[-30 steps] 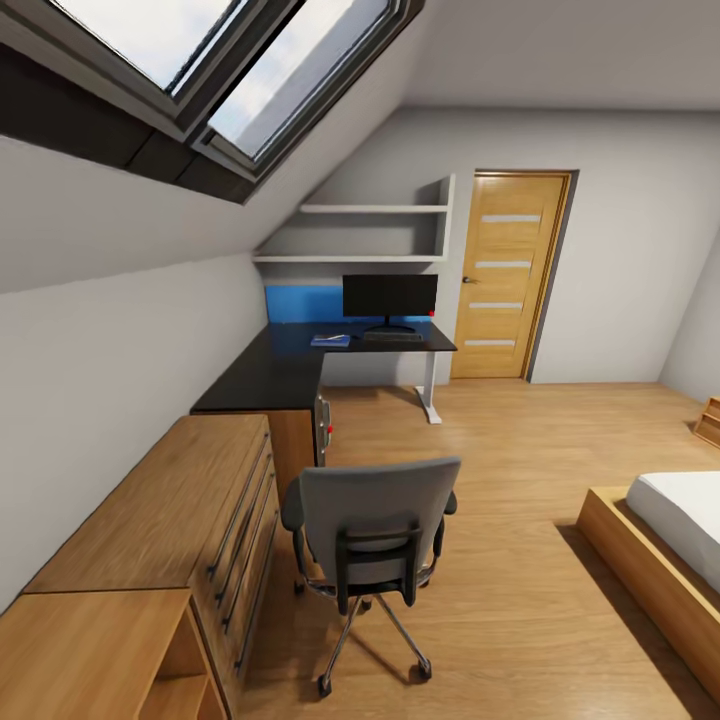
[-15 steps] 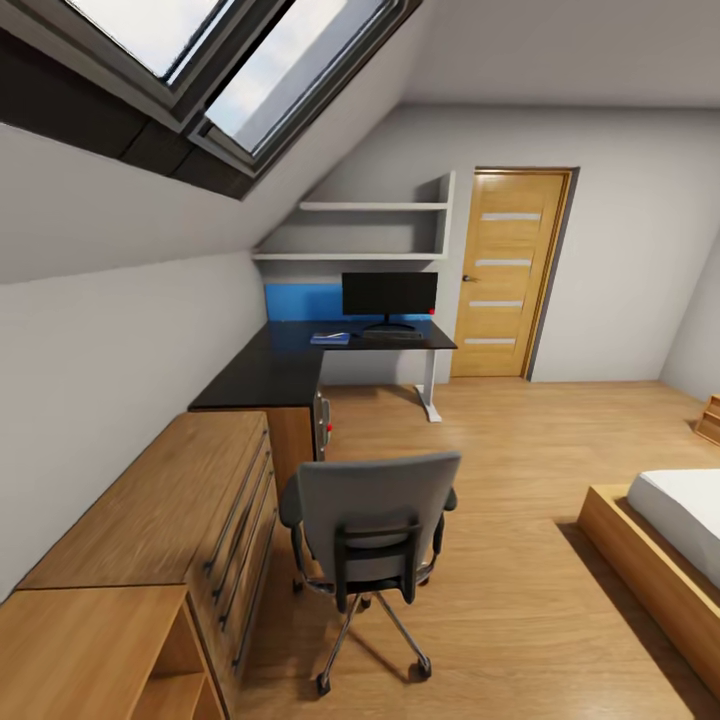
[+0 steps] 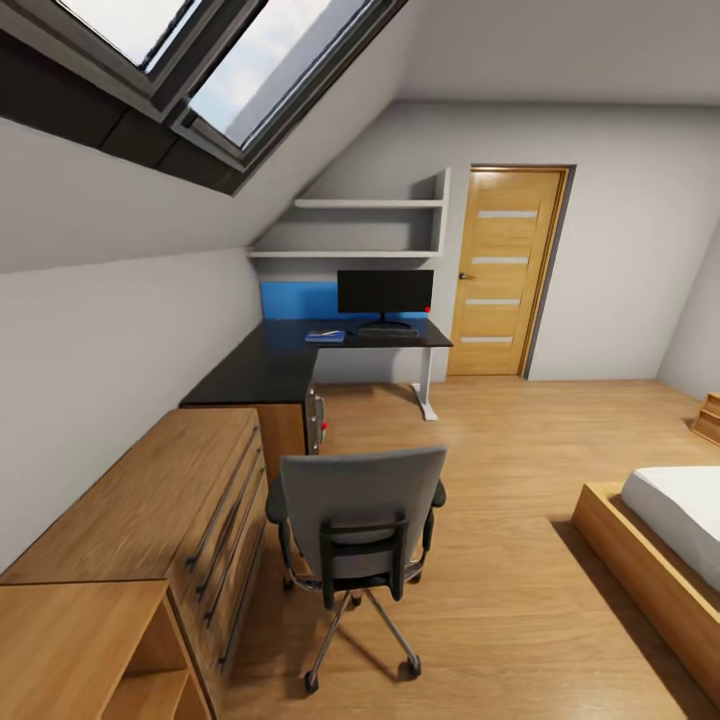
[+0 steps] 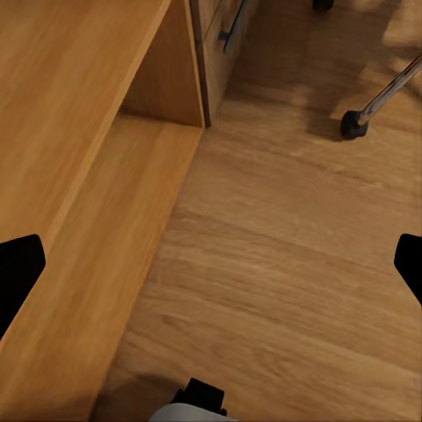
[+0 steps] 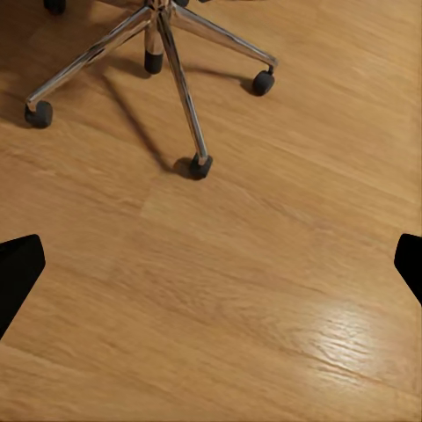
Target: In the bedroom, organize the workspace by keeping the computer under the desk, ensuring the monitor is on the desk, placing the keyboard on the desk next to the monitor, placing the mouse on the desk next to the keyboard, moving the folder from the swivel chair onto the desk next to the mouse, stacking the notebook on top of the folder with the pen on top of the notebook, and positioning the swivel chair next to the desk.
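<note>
Wooden drawer chest (image 3: 190, 500) is at your left; the swivel chair (image 3: 358, 520) stands beside it, with the folder (image 3: 325, 336), keyboard (image 3: 388, 332) and monitor (image 3: 385, 293) on the desk (image 3: 265, 365) beyond. Both grippers (image 4: 211, 264) (image 5: 211, 264) are spread wide, empty, above the floor (image 5: 264, 290).

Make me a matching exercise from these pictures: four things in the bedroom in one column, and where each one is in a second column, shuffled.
Things:
1. monitor
2. folder
3. swivel chair
4. computer

Places:
A. on the wood floor beside the light wooden drawer chest
B. low down under the desk edge
C. flat on the desk, left of the monitor's stand
D. upright at the far end of the desk, near the door

Pairs: 1-D, 2-C, 3-A, 4-B
</note>
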Controlling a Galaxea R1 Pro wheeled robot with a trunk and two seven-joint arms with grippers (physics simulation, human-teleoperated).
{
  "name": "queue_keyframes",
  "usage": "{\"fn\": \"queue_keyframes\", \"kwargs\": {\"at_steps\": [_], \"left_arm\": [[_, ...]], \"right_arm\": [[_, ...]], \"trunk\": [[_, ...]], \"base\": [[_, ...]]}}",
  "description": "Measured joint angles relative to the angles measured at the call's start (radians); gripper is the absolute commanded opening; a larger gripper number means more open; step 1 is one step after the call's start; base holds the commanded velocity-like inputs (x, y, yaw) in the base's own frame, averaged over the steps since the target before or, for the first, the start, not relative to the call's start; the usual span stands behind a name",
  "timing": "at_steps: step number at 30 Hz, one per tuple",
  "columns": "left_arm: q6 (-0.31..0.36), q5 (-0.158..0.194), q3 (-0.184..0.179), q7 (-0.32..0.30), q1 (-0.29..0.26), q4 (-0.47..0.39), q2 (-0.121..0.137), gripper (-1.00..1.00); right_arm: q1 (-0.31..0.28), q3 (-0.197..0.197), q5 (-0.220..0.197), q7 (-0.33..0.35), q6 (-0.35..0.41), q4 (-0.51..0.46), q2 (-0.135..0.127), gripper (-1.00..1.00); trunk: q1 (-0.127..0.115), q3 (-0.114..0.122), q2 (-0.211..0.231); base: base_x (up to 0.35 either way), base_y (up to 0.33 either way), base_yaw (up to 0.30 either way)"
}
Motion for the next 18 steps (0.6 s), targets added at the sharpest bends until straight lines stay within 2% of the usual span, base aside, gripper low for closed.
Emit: {"fn": "queue_keyframes", "kwargs": {"at_steps": [12, 18], "left_arm": [[0.001, 0.000, 0.000, 0.000, 0.000, 0.000, 0.000, 1.00], [0.003, 0.000, 0.000, 0.000, 0.000, 0.000, 0.000, 1.00]], "right_arm": [[0.000, 0.002, 0.000, 0.000, 0.000, 0.000, 0.001, 1.00], [0.000, 0.002, -0.001, -0.001, 0.000, 0.000, 0.002, 1.00]], "trunk": [[0.046, -0.038, -0.084], [0.069, -0.056, -0.126]], "base": [[0.000, -0.004, 0.002], [0.000, 0.000, 0.187]]}}
